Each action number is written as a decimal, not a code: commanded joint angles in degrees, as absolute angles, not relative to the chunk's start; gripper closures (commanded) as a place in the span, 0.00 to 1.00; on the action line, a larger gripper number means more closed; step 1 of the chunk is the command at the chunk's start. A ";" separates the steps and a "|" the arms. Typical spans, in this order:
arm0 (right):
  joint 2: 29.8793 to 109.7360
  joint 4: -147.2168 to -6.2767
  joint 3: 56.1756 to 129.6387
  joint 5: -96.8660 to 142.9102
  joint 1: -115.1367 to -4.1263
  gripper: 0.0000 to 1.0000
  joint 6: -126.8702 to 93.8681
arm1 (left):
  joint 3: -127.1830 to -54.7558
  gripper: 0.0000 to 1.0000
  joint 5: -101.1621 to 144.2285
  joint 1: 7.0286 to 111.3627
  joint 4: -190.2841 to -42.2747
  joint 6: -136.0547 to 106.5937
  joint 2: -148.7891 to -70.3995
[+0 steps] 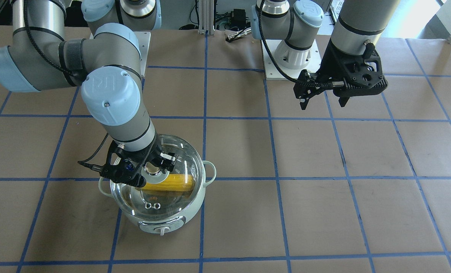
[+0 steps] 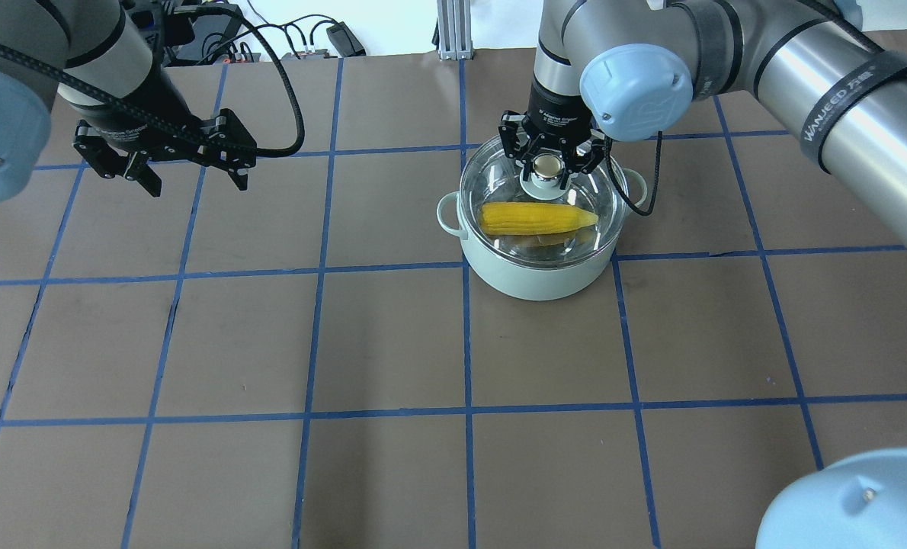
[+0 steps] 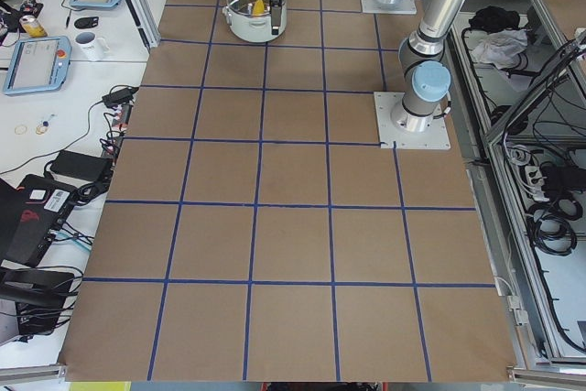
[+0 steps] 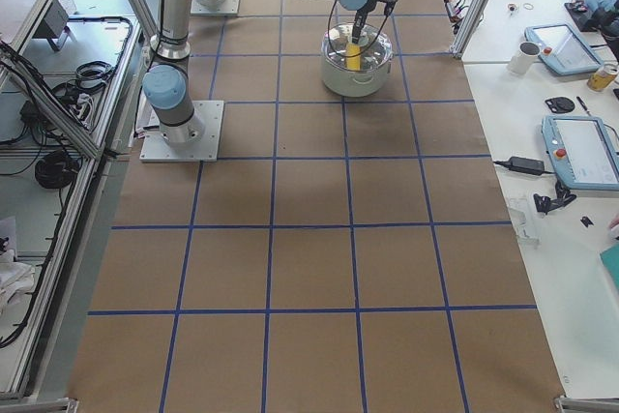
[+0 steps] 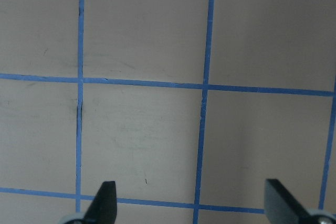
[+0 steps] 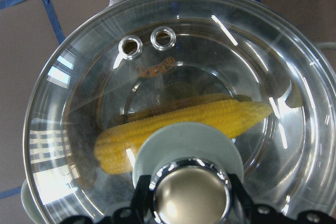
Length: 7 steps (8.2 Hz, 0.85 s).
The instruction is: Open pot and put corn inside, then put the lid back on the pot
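Note:
The mint-green pot (image 1: 161, 222) stands on the table, also in the overhead view (image 2: 530, 278). The yellow corn (image 1: 172, 182) lies inside it (image 2: 537, 218), seen through the glass in the right wrist view (image 6: 210, 116). The clear glass lid (image 1: 161, 201) sits on the pot's rim (image 6: 173, 56). My right gripper (image 2: 549, 166) is straight above the lid, its fingers closed on the lid's knob (image 6: 191, 198). My left gripper (image 2: 194, 179) hangs open and empty above bare table, far from the pot (image 5: 191, 208).
Brown paper with a blue tape grid covers the table (image 2: 392, 343). The arm bases stand on white plates (image 1: 290, 57). Side tables with tablets, mugs and cables flank the table ends (image 4: 580, 152).

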State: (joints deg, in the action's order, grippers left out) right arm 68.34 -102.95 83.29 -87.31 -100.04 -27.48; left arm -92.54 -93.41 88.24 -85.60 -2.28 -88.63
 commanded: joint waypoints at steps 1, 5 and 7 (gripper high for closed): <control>68.55 -102.74 83.41 -87.63 -100.02 0.92 -27.51 | -92.55 0.00 -93.34 88.24 -85.52 -2.29 -88.86; 68.38 -103.27 83.85 -87.10 -100.02 0.46 -28.03 | -92.64 0.00 -93.34 88.24 -85.60 -2.29 -88.86; 68.47 -103.27 83.93 -87.01 -100.02 0.21 -28.21 | -92.64 0.00 -93.34 88.24 -85.61 -2.29 -88.95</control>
